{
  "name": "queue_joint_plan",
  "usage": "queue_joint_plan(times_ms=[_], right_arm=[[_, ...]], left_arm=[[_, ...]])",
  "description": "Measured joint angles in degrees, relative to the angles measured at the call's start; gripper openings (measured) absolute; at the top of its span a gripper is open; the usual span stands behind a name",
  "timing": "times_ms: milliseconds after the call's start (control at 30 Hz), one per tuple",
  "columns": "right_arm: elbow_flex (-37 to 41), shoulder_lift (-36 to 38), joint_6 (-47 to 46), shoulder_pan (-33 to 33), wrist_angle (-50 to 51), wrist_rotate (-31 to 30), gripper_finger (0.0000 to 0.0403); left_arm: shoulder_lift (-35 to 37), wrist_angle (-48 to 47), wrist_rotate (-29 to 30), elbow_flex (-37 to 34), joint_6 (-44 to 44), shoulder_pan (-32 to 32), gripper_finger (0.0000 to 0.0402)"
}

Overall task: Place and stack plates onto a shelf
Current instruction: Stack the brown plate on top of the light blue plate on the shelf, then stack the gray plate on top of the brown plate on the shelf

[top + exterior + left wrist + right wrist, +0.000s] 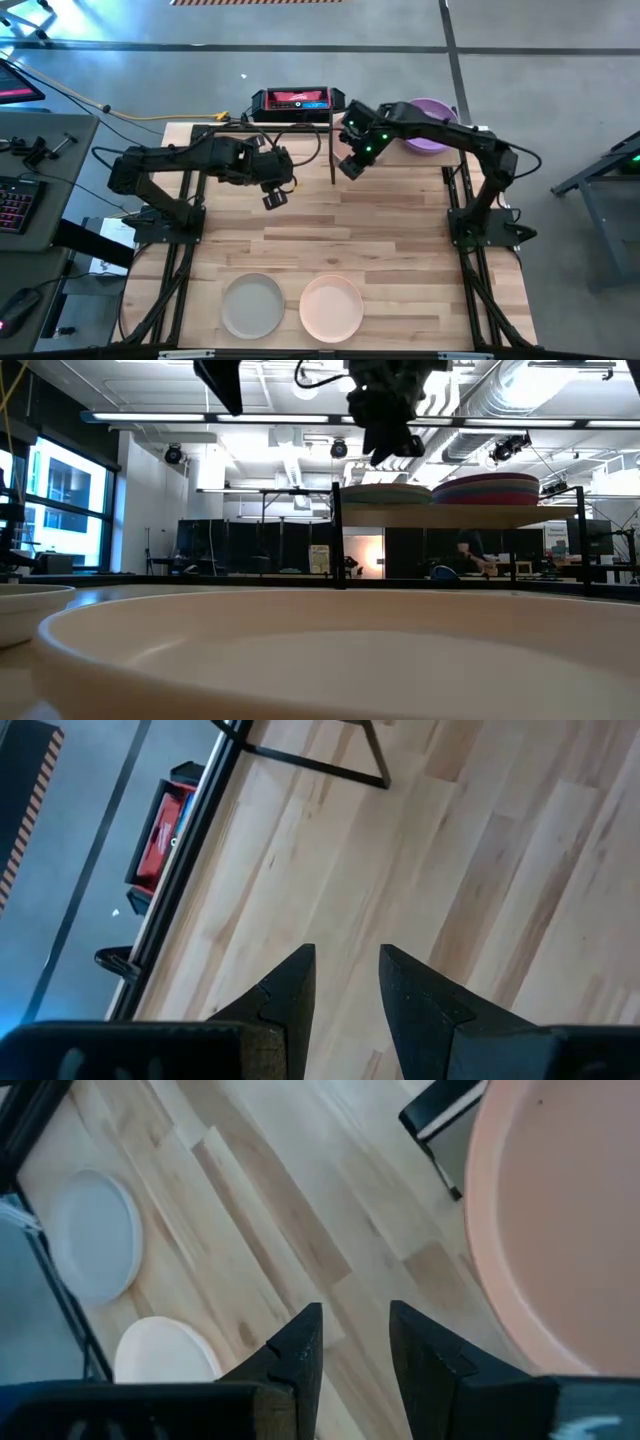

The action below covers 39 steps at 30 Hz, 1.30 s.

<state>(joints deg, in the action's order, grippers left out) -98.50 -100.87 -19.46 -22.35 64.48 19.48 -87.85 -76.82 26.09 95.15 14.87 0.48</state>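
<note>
Two stacks of plates sit side by side on the shelf (455,516) at the table's far edge: one topped by a pink-peach plate (388,493), the other by a purple plate (430,125). Near the front edge lie a grey-beige plate (252,305) and a cream plate (331,306), both empty. Right gripper (350,165) hangs beside the shelf, fingers slightly parted, empty. Left gripper (274,199) hovers mid-table, fingers apart, gripping nothing
</note>
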Motion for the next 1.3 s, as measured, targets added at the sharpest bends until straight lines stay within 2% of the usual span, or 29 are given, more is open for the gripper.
queue_joint_plan(times_ms=[267, 433, 600, 700, 900, 1000, 1300], right_arm=[[0.0, -3.2, 0.4, 0.4, -0.5, -3.1, 0.0097], [0.0, -3.5, 0.5, 0.2, -0.6, -7.2, 0.0097], [0.0, -3.5, 0.7, -1.3, -0.1, -7.9, 0.0097], [0.0, -3.5, 0.5, -2.4, 0.4, -10.9, 0.0097], [0.0, -3.5, 0.5, -4.5, 3.8, -13.2, 0.0097], [0.0, -3.5, 0.5, -5.1, 4.3, -13.1, 0.0097], [0.0, -3.3, 1.8, -3.6, 4.8, -7.6, 0.0097]], left_arm=[[0.0, 0.1, 0.0, 0.0, 0.0, 1.6, 0.0102], [0.0, 0.1, 0.0, 0.0, 0.0, 2.3, 0.0102], [0.0, 0.2, -0.1, 0.0, 0.0, 2.6, 0.0102], [0.0, 0.2, -0.2, 0.0, 0.0, 2.6, 0.0102], [0.0, 0.2, -0.2, 0.0, 0.0, 2.6, 0.0102], [0.0, 0.2, -0.2, 0.0, 0.0, 2.6, 0.0102], [0.0, 0.2, -0.2, 0.0, 0.0, 2.8, 0.0102]])
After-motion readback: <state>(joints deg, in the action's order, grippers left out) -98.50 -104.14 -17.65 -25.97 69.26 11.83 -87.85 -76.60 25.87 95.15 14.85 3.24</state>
